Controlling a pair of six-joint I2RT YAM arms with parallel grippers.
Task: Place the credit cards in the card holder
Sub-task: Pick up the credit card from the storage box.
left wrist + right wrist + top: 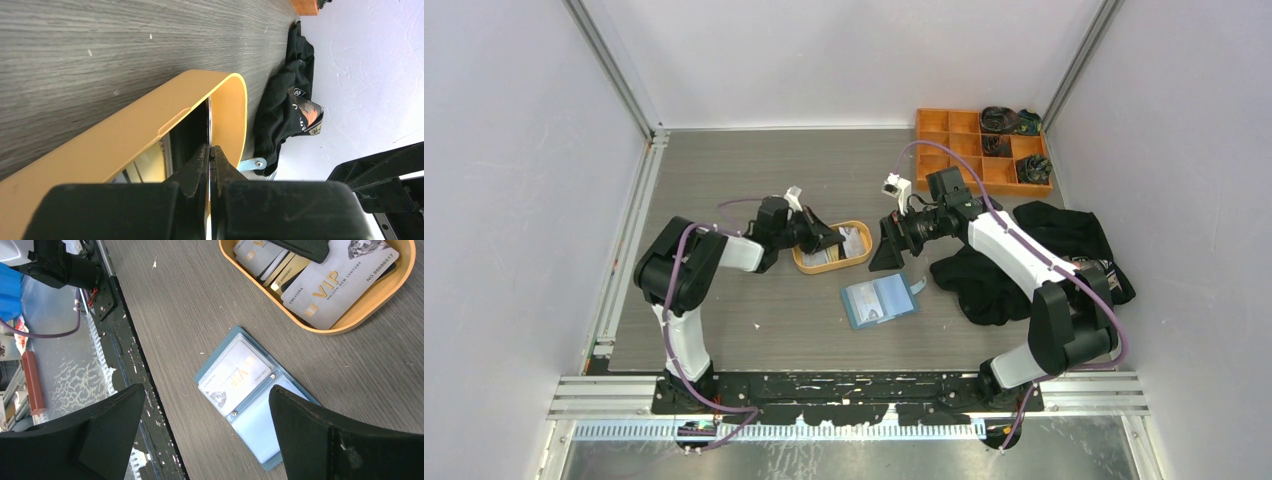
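Observation:
The blue card holder (pixel 880 300) lies open on the table, with one white VIP card (pixel 235 374) in its left clear pocket. Several credit cards (pixel 330 285) lie in the orange oval tray (pixel 799 265). My left gripper (pixel 829 240) reaches into that tray and is shut on a thin credit card (pixel 209 117), which shows edge-on between its fingers (pixel 197 165). My right gripper (pixel 207 388) hangs wide open above the card holder (pixel 250 410), holding nothing.
A black cloth (pixel 1024 260) lies at the right under my right arm. An orange compartment box (pixel 979 150) with dark items stands at the back right. The holder's blue snap tab (pixel 252 164) shows past the tray wall (pixel 125 145).

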